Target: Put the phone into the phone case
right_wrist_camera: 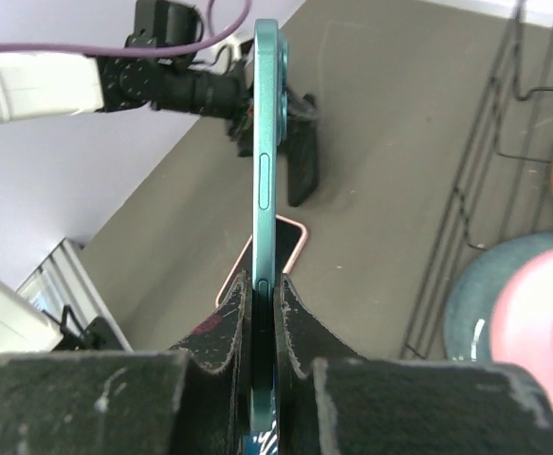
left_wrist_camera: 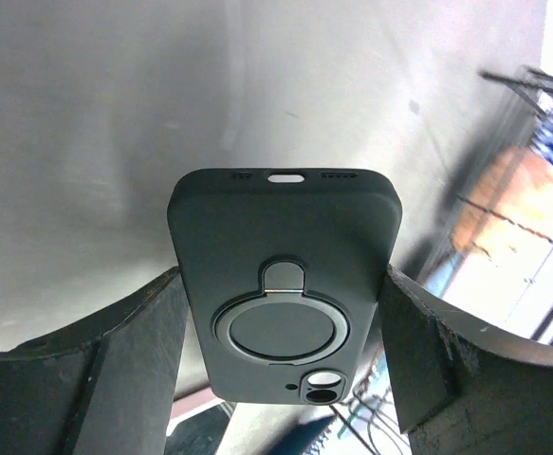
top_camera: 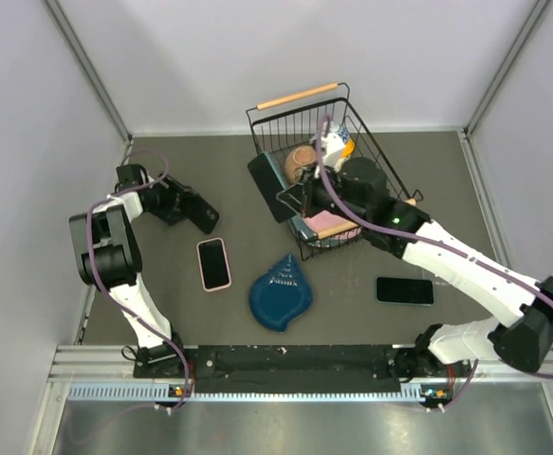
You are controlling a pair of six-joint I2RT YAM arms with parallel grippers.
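My left gripper (left_wrist_camera: 284,322) is closed across the long edges of the dark matte phone case with the ring stand (left_wrist_camera: 285,237), holding it up with its back toward the wrist camera. My right gripper (right_wrist_camera: 265,318) is pinched tight on the slim teal phone (right_wrist_camera: 267,142), which stands edge-on. I'd square the phone's face to the case's open side, seat one end first, then press gently so neither grip slips.

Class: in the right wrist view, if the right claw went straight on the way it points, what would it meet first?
Probably the side wall at the left: the teal phone in the right claw points almost level, well above the left claw.
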